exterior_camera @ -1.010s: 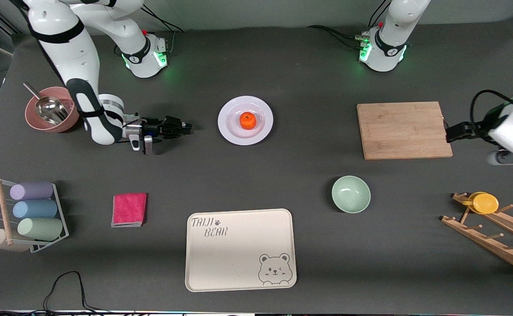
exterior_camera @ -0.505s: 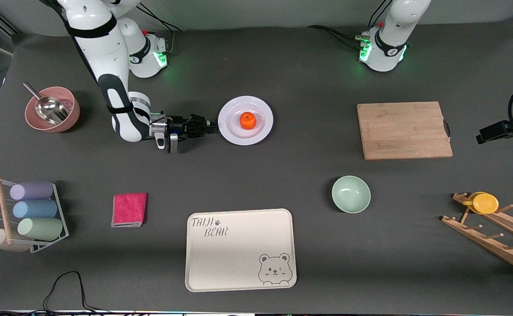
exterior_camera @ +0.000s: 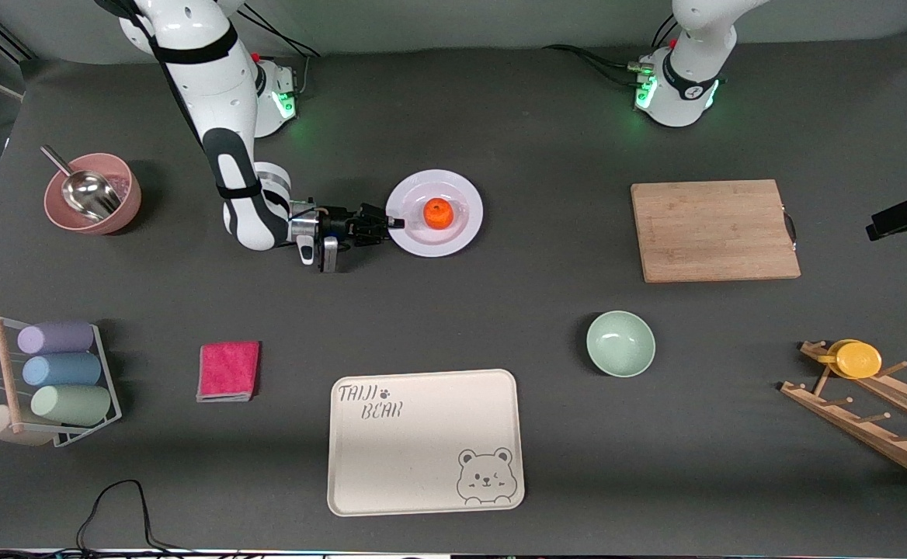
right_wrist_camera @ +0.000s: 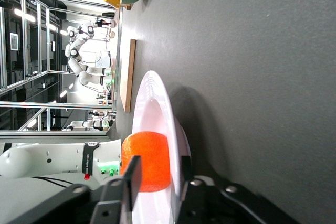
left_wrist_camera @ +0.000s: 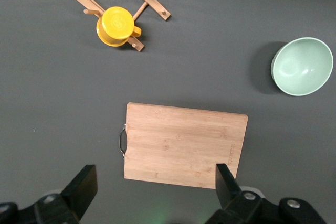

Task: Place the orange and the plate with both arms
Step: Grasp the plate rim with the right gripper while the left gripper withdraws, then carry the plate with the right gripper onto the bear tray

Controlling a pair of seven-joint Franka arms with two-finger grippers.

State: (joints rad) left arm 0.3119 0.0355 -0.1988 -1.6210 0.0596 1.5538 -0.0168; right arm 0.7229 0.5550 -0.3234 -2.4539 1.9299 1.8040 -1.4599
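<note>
Orange (exterior_camera: 439,213) sits mid-plate (exterior_camera: 465,230), plate flat on table, between pink bowl (exterior_camera: 92,192) and cutting board (exterior_camera: 714,230).

R gripper (exterior_camera: 396,223) low, sideways, at plate rim on the right arm's end. R wrist view: fingers straddle rim, one above, one below, apart, not clamped. Edge grip looks like the plan, since a flat plate gives you no other hold.

L gripper (left_wrist_camera: 157,182) waits high over cutting board, fingers wide apart.

Your risk: orange rolls if plate tilts on lift.
</note>
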